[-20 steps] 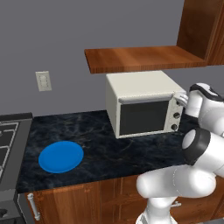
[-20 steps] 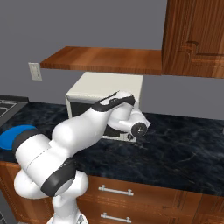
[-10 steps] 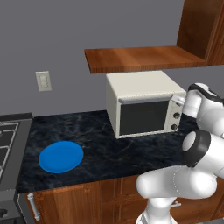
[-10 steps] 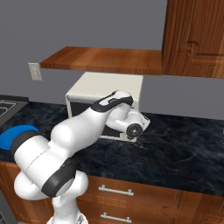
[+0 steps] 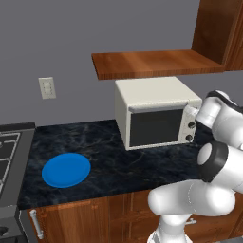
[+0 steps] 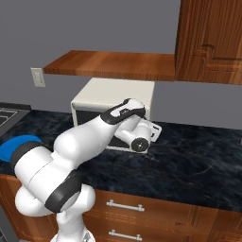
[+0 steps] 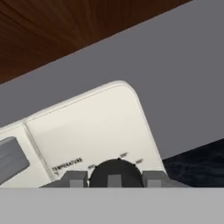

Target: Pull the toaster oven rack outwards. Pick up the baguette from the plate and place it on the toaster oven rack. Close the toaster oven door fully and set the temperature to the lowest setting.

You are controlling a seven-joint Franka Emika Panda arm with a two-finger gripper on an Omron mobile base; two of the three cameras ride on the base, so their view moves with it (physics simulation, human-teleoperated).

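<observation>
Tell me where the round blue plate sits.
In the left base view, the flat round bright blue plate lies on the dark counter, between the stove and cream-white toaster oven.

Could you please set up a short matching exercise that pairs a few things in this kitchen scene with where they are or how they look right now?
Things:
1. plate
2. toaster oven door
3. temperature knob
4. wooden shelf

States:
A. shut
B. between the tool's fingertips
C. bare, on the counter left of the oven
D. above the oven

Pairs: 1-C, 2-A, 3-B, 4-D
</observation>
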